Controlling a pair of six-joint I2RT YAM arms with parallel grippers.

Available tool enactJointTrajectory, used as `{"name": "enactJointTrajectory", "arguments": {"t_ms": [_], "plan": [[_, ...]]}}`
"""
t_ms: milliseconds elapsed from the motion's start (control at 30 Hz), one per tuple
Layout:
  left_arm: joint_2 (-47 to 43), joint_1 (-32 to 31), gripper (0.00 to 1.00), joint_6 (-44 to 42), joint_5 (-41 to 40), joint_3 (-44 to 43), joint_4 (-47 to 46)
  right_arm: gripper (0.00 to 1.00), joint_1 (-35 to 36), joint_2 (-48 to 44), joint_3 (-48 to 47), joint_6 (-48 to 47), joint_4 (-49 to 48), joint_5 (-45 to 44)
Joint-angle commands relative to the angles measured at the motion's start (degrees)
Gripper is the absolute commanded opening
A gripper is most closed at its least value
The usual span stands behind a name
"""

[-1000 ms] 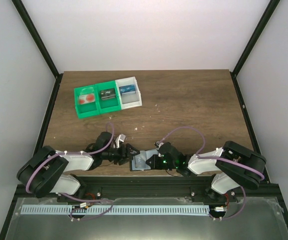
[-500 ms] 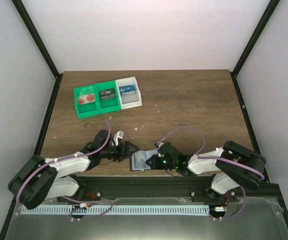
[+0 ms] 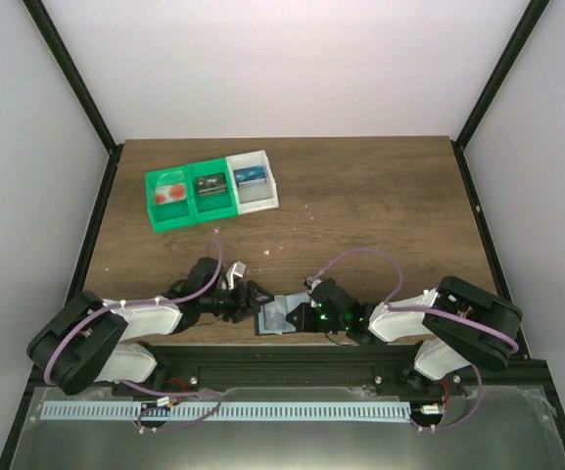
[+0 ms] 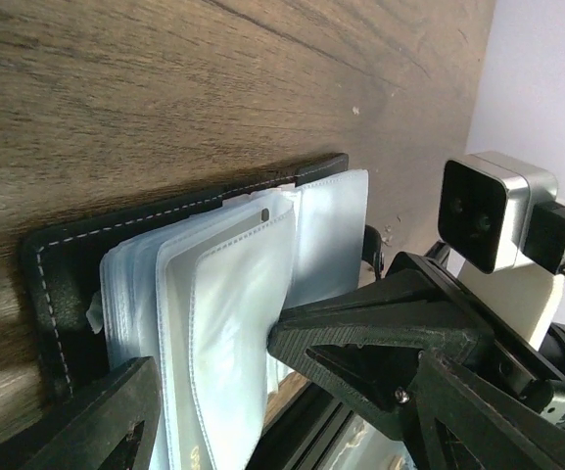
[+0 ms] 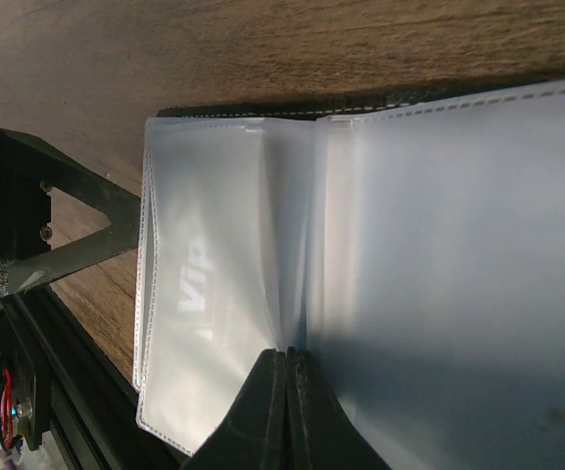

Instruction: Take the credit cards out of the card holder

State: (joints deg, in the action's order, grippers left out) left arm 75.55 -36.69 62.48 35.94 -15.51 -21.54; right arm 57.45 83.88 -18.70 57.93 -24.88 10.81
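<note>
The card holder [image 3: 278, 316] lies open near the table's front edge, black [image 4: 62, 284] with clear blue-white sleeves [image 5: 439, 255] fanned up. My left gripper [image 3: 254, 297] is open at its left end, jaws straddling the sleeve edges [image 4: 211, 354]; its right finger [image 4: 360, 343] touches a sleeve. My right gripper [image 3: 303, 315] is shut, its tips [image 5: 288, 356] pressed into the crease between two sleeves. A pale credit card lettered "VIP" [image 5: 196, 284] shows inside one sleeve. Another pale card with red marks [image 3: 171, 193] lies in the tray.
A green-and-white three-compartment tray [image 3: 189, 208] stands at the back left, with a black item [image 3: 210, 183] and a blue item [image 3: 250, 176] in its other compartments. The black front rail [image 3: 292, 352] runs just in front of the holder. Crumbs dot the wood.
My left arm swung out to the left and came back to the holder's left end, still open. The right gripper stayed shut on the sleeves' crease.
</note>
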Motion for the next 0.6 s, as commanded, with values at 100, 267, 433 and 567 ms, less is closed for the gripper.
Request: {"name": "enactJointTrajectory", "arguments": {"t_ms": [100,267,433,567], "plan": [[3.4,-0.4,0.73,-1.3,1.4,-0.5,-4.0,0.01,-0.3,-0.2,0.8,0.1,1.3,0.1],[1.2,-0.5,0.73,-2.4,-0.3,-1.7,-0.1,0.01,-0.3,-0.3,0.8,0.1,1.4,0.0],[-4.0,-0.6,0.73,-1.6,-2.5,-2.3,3.8,0.01,-0.3,-0.8,1.3,0.4,1.5,-0.2],[-5.2,-0.5,0.73,0.1,-2.1,-1.6,1.9,0.0,-0.3,-0.9,1.5,0.5,1.3,-0.4]]}}
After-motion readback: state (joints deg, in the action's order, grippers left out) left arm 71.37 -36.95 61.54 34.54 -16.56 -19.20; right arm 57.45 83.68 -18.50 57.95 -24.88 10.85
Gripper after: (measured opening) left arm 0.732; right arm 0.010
